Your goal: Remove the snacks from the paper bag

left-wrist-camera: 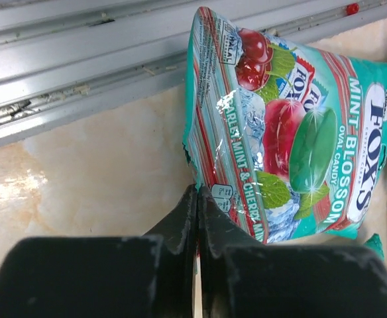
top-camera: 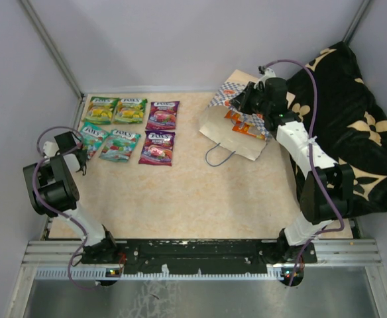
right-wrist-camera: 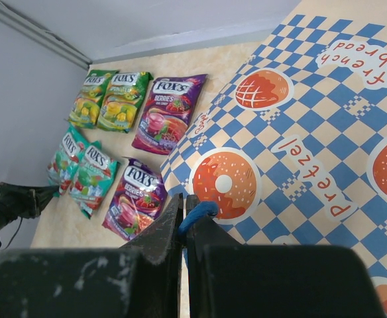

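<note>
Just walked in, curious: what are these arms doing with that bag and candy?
The robot is emptying a paper bag of snacks. Its right gripper is shut on the bag's blue cord handle. Six pouches lie in rows on the table. The left gripper is shut, tips at the edge of a teal pouch; no clear grip.

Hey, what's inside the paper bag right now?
Orange snack packs show inside: the paper bag lies with its mouth open. Six snacks lie outside, left of it. How many remain inside is hidden.

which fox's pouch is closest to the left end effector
The leftmost teal pouch in the near row; the left end effector sits right at its edge.
</note>
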Robot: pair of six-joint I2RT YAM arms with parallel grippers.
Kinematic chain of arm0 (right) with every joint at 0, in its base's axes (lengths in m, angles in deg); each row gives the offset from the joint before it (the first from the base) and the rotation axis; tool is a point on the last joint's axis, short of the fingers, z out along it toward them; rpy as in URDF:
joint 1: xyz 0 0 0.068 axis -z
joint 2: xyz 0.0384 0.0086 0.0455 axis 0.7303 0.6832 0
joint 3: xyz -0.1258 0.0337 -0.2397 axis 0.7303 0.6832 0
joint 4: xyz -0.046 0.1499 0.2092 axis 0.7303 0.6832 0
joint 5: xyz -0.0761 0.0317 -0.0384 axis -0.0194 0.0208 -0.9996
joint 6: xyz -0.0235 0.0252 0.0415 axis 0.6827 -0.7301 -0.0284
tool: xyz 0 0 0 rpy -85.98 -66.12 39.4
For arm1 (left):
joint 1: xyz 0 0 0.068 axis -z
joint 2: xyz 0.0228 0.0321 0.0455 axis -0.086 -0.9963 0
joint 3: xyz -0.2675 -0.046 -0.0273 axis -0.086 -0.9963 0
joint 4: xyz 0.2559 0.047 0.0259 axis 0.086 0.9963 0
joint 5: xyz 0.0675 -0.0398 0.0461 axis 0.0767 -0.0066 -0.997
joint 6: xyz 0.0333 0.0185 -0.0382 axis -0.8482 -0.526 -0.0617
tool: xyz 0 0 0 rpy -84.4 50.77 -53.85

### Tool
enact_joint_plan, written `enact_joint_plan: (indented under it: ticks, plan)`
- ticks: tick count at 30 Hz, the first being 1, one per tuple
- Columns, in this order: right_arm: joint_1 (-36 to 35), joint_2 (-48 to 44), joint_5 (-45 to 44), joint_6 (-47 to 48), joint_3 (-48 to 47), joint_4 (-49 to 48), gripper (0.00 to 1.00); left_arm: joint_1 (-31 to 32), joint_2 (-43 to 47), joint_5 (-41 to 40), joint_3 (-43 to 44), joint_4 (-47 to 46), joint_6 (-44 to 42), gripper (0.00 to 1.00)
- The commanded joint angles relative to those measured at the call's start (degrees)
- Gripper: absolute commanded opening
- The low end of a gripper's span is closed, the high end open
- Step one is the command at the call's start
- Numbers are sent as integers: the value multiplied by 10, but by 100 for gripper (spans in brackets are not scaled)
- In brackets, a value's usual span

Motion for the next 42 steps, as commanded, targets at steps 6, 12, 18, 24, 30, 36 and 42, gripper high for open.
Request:
enact_joint_plan:
  ticks: [6,12,18,24,30,36,42]
  plan:
    - [11,-5,8,-2,0,-31,0,4,21,45,-48,-27,43,0]
    - [11,-2,17,-5,-2,-33,0,20,30,38,-65,-34,70,0]
    - [11,0,19,-4,-2,-34,0,49,38,4,-68,-26,88,0]
    - [11,2,27,-7,-4,-36,0,65,37,-18,-63,-19,99,0]
    - [11,1,29,-7,-5,-35,0,72,44,-38,-68,-1,117,0]
    - [11,0,32,-6,-5,-34,0,99,73,-82,-81,39,164,0]
    - [11,-1,34,-7,-6,-35,0,120,92,-120,-83,65,191,0]
